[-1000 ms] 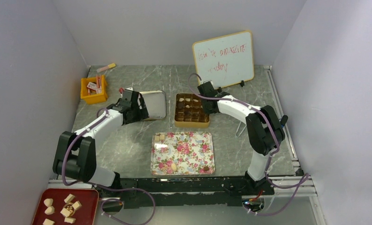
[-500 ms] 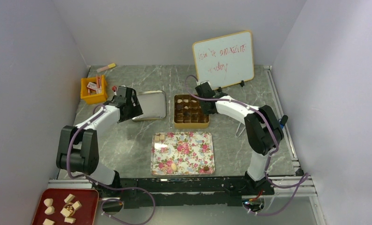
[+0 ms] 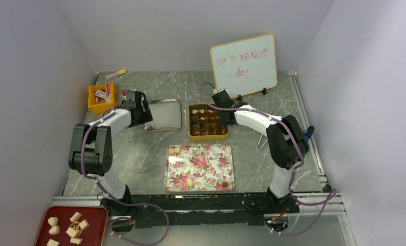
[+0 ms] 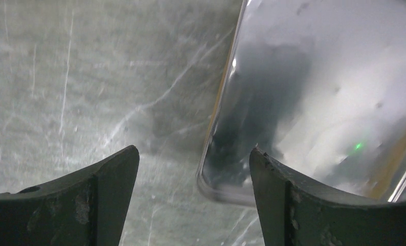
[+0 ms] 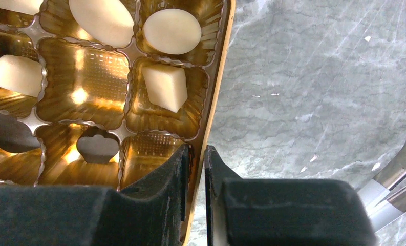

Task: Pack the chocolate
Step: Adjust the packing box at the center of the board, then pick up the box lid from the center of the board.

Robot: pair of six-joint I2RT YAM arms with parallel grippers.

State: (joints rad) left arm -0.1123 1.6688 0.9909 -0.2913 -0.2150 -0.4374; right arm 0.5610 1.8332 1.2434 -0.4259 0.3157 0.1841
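Seen from the top, the light is even and the picture sharp, with soft shadows on the surface (image 3: 139,154). At the left wrist, the lid (image 4: 318,102) shows broad white glare, a dark reflection and a green dot; its near edge is blurred. At the right wrist, the box (image 5: 88,87) glints with hot spots, and the jaws are dark.
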